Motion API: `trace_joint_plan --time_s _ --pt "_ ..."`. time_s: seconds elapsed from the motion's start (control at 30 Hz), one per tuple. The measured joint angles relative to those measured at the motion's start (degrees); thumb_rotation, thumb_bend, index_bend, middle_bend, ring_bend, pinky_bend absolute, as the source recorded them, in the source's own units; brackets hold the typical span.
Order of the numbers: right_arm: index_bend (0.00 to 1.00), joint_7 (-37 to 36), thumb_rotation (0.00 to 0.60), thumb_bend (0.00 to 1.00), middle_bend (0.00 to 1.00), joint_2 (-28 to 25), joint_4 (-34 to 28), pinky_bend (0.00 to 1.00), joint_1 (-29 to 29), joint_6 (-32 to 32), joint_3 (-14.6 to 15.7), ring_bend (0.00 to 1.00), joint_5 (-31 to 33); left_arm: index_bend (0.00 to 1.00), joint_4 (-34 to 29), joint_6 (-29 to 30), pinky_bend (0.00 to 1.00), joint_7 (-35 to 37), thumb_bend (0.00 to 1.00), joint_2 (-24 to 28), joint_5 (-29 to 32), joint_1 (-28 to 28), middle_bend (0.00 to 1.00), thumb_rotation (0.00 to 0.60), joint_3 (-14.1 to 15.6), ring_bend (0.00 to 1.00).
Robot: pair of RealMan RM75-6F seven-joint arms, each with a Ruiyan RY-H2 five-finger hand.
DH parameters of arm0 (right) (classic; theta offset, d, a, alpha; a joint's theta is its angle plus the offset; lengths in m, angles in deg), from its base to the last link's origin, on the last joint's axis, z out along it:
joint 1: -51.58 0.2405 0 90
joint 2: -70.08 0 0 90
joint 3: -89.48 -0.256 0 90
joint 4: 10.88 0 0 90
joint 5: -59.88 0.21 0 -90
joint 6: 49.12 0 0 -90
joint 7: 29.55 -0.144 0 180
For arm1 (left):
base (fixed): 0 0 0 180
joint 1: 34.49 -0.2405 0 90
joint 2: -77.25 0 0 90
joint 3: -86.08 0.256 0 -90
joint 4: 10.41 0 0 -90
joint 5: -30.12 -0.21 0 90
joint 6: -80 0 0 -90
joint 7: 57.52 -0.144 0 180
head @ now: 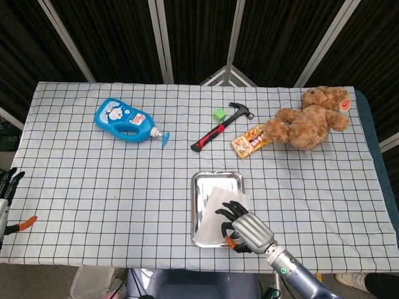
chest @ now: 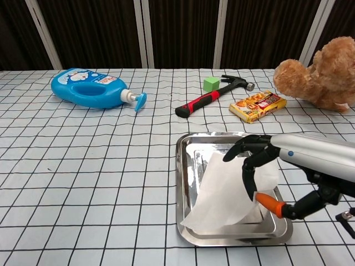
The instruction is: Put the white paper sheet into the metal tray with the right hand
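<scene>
The metal tray [head: 195, 187] [chest: 186, 145] lies near the table's front edge, right of centre. The white paper sheet [head: 211, 215] [chest: 222, 194] lies slanted in it, its lower left corner reaching over the tray's front rim. My right hand [head: 244, 228] [chest: 259, 166] is at the sheet's right edge, dark fingers curled over the top and the orange-tipped thumb below, pinching the paper. My left hand [head: 7, 190] shows only in the head view, at the far left over the table edge, with its fingers apart and holding nothing.
At the back of the table lie a blue bottle [head: 124, 120] [chest: 89, 88], a red-handled hammer [head: 219, 129] [chest: 208, 97], a green cube [head: 219, 115] [chest: 211, 83], a snack packet [head: 249, 141] [chest: 258, 106] and a teddy bear [head: 312, 118] [chest: 321, 72].
</scene>
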Motion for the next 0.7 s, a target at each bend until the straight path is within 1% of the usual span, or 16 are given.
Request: trace_joint_plan --time_s 0.2,0.43,0.7 --pt "0.69 -0.72 0.6 0.61 0.18 -0.13 2.84 0.0 -0.12 -0.18 -0.75 0.0 2.58 0.0 0.07 -0.39 0.0 0.26 0.0 0.09 0.42 0.07 0.0 0.6 -0.09 0.0" --pt "0.69 -1.66 0.6 0.61 0.18 0.1 6.28 0.0 0.23 -0.5 -1.8 0.0 3.72 0.0 0.06 -0.43 0.0 0.14 0.0 0.07 0.56 0.1 0.0 0.6 -0.16 0.0" --pt "0.68 -0.96 0.6 0.61 0.18 -0.44 6.34 0.0 0.41 -0.17 -1.75 0.0 2.93 0.0 0.01 -0.5 0.0 0.16 0.0 0.08 0.53 0.14 0.0 0.6 -0.15 0.0"
